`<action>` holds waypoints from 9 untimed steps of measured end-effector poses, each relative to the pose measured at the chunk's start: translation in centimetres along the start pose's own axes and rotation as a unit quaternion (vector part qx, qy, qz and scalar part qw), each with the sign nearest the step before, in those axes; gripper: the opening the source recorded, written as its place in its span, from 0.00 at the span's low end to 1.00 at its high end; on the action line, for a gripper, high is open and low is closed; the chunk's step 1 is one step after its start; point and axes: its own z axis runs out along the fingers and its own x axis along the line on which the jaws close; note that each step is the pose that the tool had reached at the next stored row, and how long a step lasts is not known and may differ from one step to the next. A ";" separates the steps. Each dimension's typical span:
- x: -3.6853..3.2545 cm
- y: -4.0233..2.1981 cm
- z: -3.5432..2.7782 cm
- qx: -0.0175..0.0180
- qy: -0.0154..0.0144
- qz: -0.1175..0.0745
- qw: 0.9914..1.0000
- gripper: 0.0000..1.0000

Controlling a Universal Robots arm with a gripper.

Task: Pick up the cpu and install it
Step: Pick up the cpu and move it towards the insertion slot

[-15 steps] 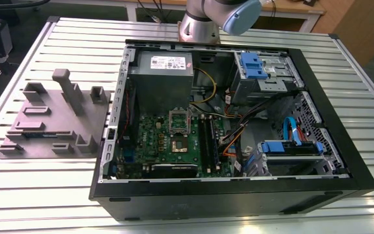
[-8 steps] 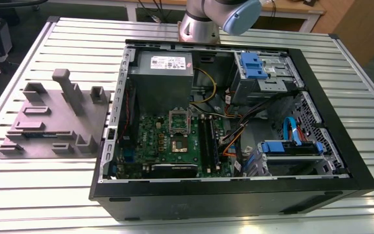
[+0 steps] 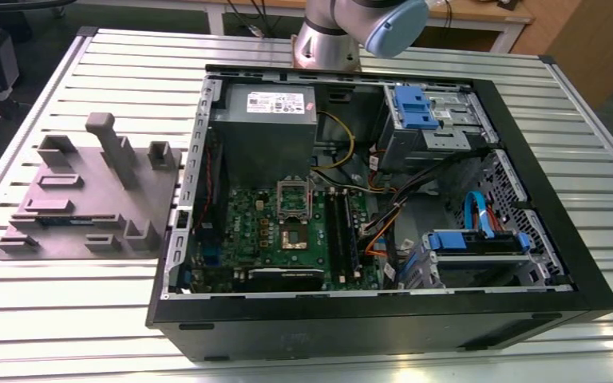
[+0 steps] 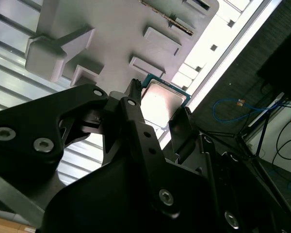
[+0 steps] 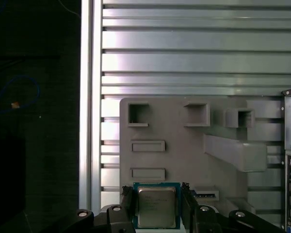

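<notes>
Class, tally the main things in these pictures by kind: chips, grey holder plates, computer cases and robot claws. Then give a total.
cpu: 1
grey holder plate: 1
open computer case: 1
claw: 1
Total: 4

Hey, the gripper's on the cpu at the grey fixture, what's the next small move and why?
Probably carry the cpu toward the open case. The jaws sit closed against two of its opposite edges at the grey fixture's edge, and the motherboard's socket looks empty.
</notes>
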 end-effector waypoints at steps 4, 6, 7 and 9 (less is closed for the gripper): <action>0.00 0.00 -0.08 0.000 0.000 0.000 1.000 0.48; 0.00 0.00 -0.13 0.000 0.000 0.000 1.000 0.48; 0.00 0.00 -0.15 0.000 0.000 0.000 1.000 0.48; 0.00 0.01 -0.19 0.000 0.000 0.000 1.000 0.48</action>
